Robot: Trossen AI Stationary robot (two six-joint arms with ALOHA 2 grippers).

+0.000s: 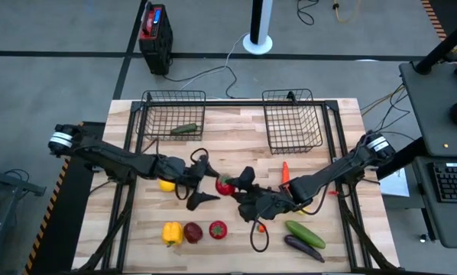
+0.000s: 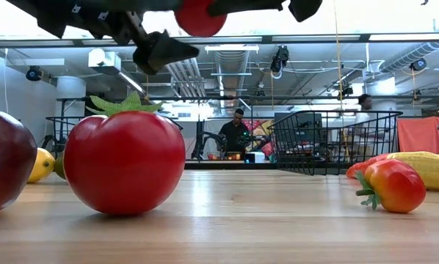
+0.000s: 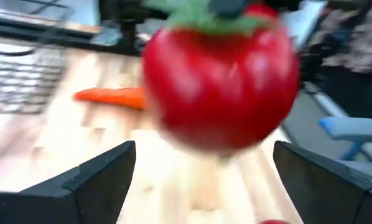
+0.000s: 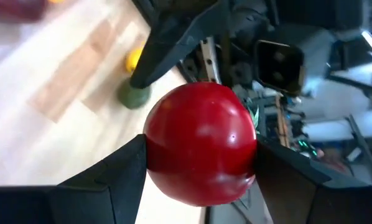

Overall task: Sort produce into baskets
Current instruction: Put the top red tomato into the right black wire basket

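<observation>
A red tomato (image 1: 225, 186) hangs above the middle of the table between my two grippers. My right gripper (image 1: 231, 186) comes in from the right and is shut on it. My left gripper (image 1: 210, 183) faces it from the left, open, with one finger on each side of the tomato (image 3: 220, 87) and a gap to both. Two black wire baskets (image 1: 173, 114) (image 1: 293, 121) stand at the far edge; a green cucumber (image 1: 184, 129) lies in the left one. Other produce lies on the table: a lemon (image 1: 166, 184), a carrot (image 1: 285, 172), a yellow pepper (image 1: 172, 233), a cucumber (image 1: 305, 233) and an eggplant (image 1: 303, 246). My right gripper pinches the tomato between its two fingers, one on each of two opposite sides (image 4: 153, 155). The fingers come at it nearly level from the table's right side. The tomato (image 2: 200, 15) is lifted well clear of the table.
Near the front edge a dark red fruit (image 1: 192, 231) and a second red tomato (image 1: 218, 228) lie beside the yellow pepper. A black cable (image 1: 257, 241) loops over the table. A red-and-black box (image 1: 155, 34) stands on the floor beyond the table. A person (image 2: 238, 136) stands far behind it.
</observation>
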